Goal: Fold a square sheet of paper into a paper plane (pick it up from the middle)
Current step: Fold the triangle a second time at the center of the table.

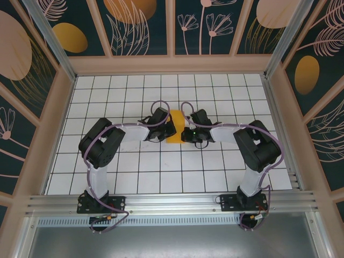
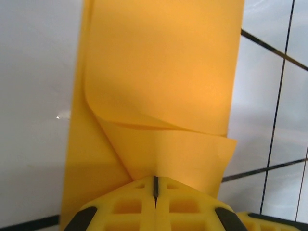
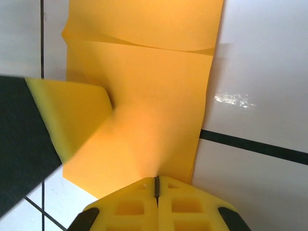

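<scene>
The square sheet of paper (image 1: 177, 118) is orange-yellow and lies at the middle of the white grid table, partly folded into a narrower strip. In the left wrist view the sheet of paper (image 2: 163, 72) has a flap curling up, and a crease runs to the tip of my left gripper (image 2: 155, 179), whose yellow jaws are shut on it. My right gripper (image 3: 156, 179) is shut on the paper (image 3: 149, 96) from the opposite side, and the paper rises toward its tip. The two grippers, left (image 1: 172, 130) and right (image 1: 186, 132), meet over the paper. The left gripper's finger (image 3: 72, 115) shows at the left of the right wrist view.
The white table (image 1: 177, 172) carries black grid lines. Patterned wall panels (image 1: 140, 27) close it in on three sides. An aluminium rail (image 1: 172, 203) with both arm bases runs along the near edge. Both arms are bent inward across the table's middle.
</scene>
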